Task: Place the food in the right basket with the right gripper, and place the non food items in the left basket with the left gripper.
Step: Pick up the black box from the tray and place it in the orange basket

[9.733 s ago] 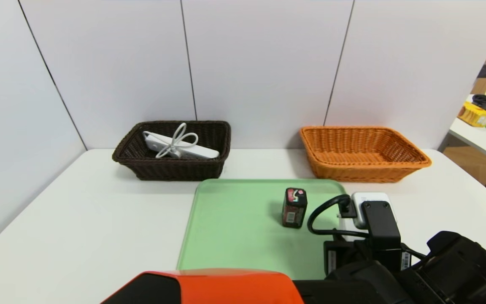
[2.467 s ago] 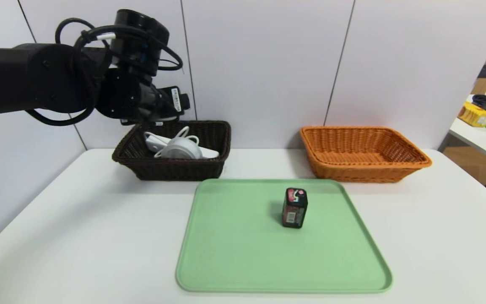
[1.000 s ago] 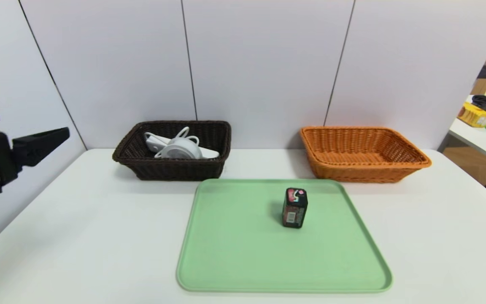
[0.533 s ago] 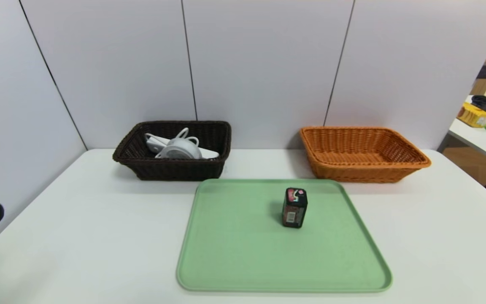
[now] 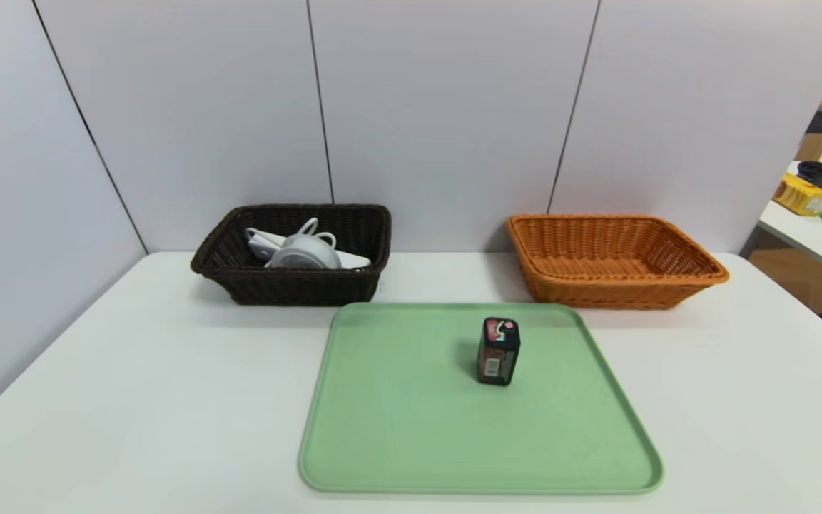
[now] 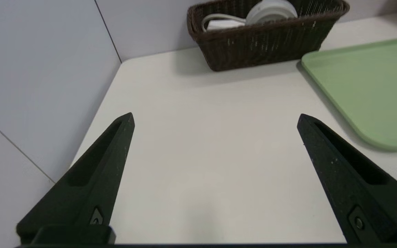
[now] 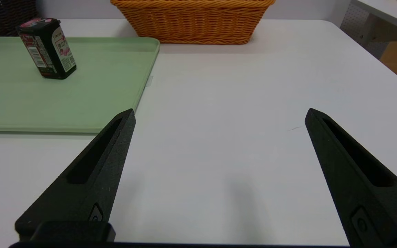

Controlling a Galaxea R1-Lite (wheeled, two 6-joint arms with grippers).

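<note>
The food, a small dark carton (image 5: 499, 351) with a red and pink label, stands upright on the green tray (image 5: 411, 428); the right wrist view shows the carton (image 7: 47, 48) too. The dark brown left basket (image 5: 293, 285) holds the white power strip (image 5: 261, 243) and the round white tub (image 5: 305, 253). Nothing lies in the orange right basket (image 5: 614, 289). My left gripper (image 6: 215, 115) hangs open over bare table near the left wall. Over the table beside the tray's right edge, my right gripper (image 7: 221, 112) is open, holding nothing. Neither arm shows in the head view.
Grey wall panels close off the back and the left side of the white table (image 5: 133, 400). A second table (image 5: 821, 228) with yellow and other objects stands off to the far right.
My left arm has pulled back from over the left basket, down and out of the head view at the left. The tub now lies in that basket. The carton has not moved.
</note>
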